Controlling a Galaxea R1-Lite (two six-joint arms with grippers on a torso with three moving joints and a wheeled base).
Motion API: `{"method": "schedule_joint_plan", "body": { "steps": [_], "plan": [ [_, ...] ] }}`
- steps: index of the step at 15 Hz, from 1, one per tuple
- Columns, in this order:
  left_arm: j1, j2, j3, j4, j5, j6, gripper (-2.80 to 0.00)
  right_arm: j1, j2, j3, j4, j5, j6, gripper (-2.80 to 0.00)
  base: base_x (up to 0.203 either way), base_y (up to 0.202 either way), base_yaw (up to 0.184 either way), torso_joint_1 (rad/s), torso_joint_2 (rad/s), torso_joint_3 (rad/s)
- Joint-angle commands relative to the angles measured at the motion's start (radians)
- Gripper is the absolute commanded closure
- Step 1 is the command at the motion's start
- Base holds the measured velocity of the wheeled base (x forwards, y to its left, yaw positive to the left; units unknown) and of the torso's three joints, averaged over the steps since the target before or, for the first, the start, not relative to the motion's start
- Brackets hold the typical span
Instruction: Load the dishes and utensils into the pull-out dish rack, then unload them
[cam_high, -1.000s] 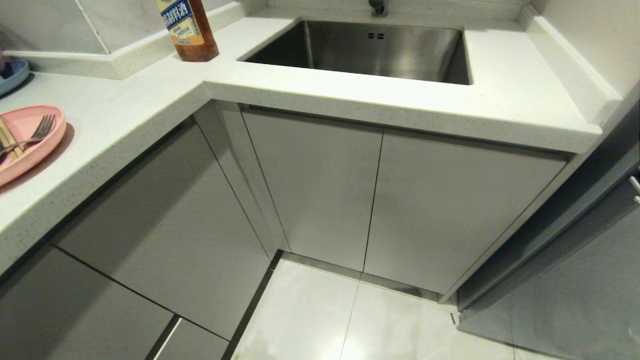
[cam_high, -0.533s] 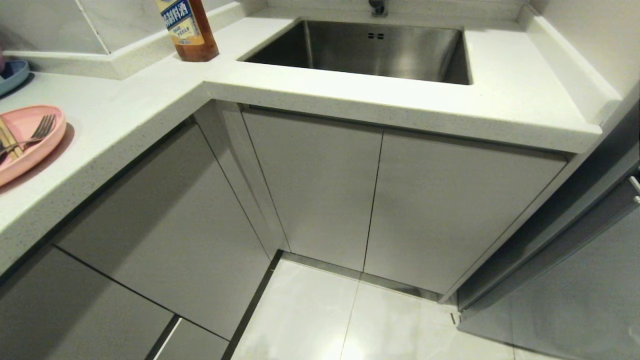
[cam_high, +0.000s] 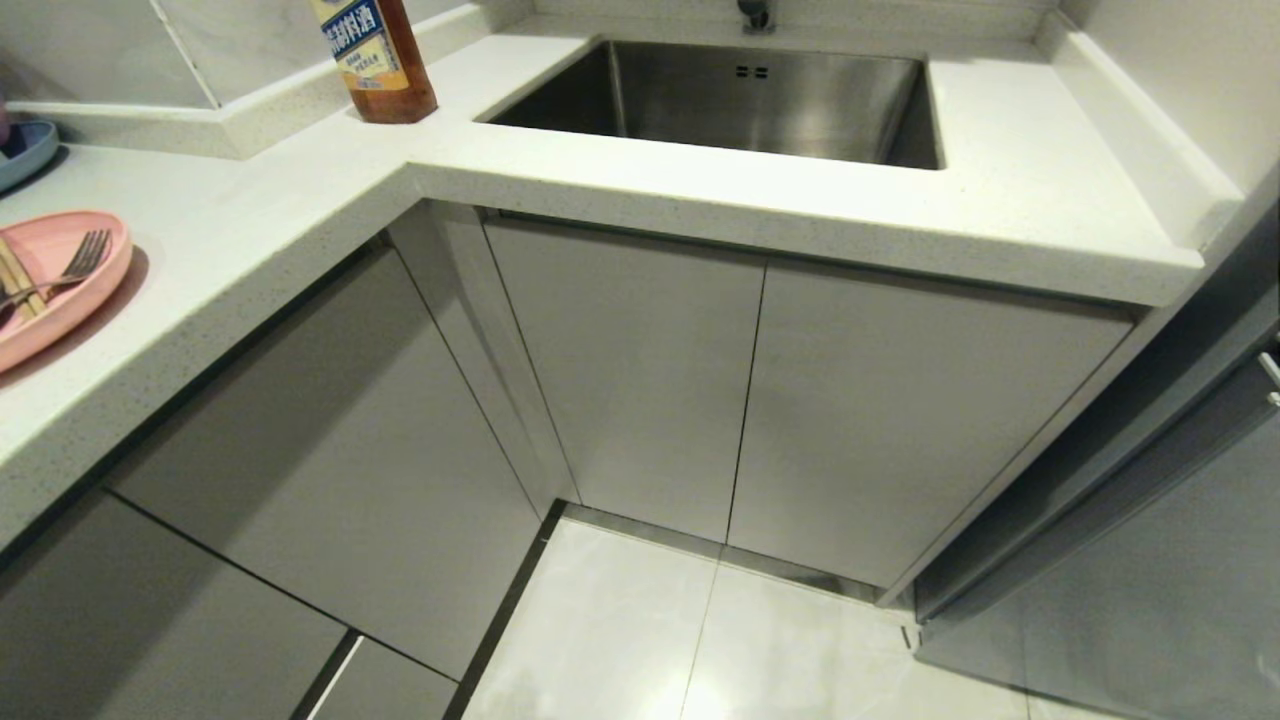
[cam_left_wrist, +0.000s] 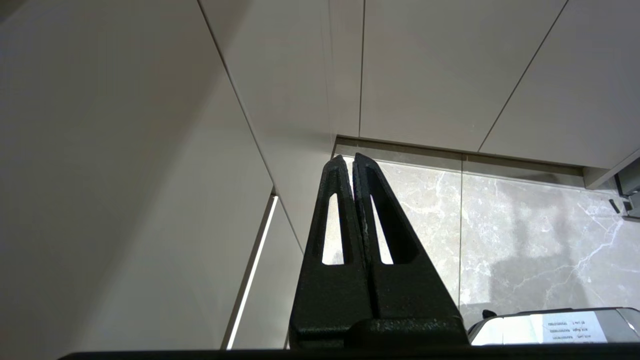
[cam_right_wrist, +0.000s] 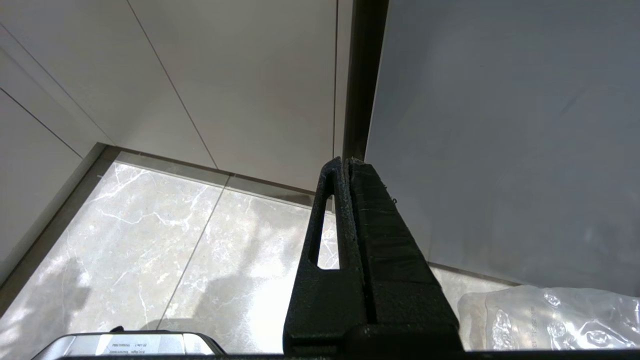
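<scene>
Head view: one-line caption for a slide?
Kitchen corner before loading: pink plate with fork and chopsticks on the counter, sink ahead, cabinets shut, no arms visible.

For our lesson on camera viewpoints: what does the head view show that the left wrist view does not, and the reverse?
Only the head view: the counter, sink, bottle, and pink plate bearing a fork and chopsticks. Only the left wrist view: the left gripper, fingers shut and empty. Both: closed cabinet doors and the tiled floor.

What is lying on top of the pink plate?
A fork and chopsticks lie on the pink plate. The picture's edge cuts off the plate's left part, so anything there is unseen.
</scene>
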Motion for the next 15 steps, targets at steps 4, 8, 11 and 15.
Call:
{"method": "schedule_joint_plan", "body": {
  "steps": [4, 8, 11, 15],
  "plan": [
    [0.000, 0.001, 0.001, 0.001, -0.001, -0.003, 0.00, 0.001, 0.000, 0.003, 0.000, 0.000, 0.000, 0.00, 0.000, 0.000, 0.000, 0.001, 0.00, 0.023],
    [0.000, 0.001, -0.001, 0.001, -0.003, -0.003, 0.00, 0.001, 0.000, 0.002, 0.000, 0.000, 0.000, 0.00, 0.000, 0.000, 0.000, 0.002, 0.00, 0.167],
    [0.000, 0.001, -0.001, 0.001, -0.003, -0.001, 0.00, 0.001, 0.000, 0.002, 0.000, 0.000, -0.001, 0.00, 0.000, 0.000, 0.000, 0.002, 0.00, 0.204],
    [0.000, 0.001, -0.001, 0.001, -0.003, -0.001, 0.00, 0.000, 0.000, 0.003, 0.000, 0.000, 0.000, 0.00, 0.000, 0.000, 0.000, 0.004, 0.00, 0.205]
  ]
}}
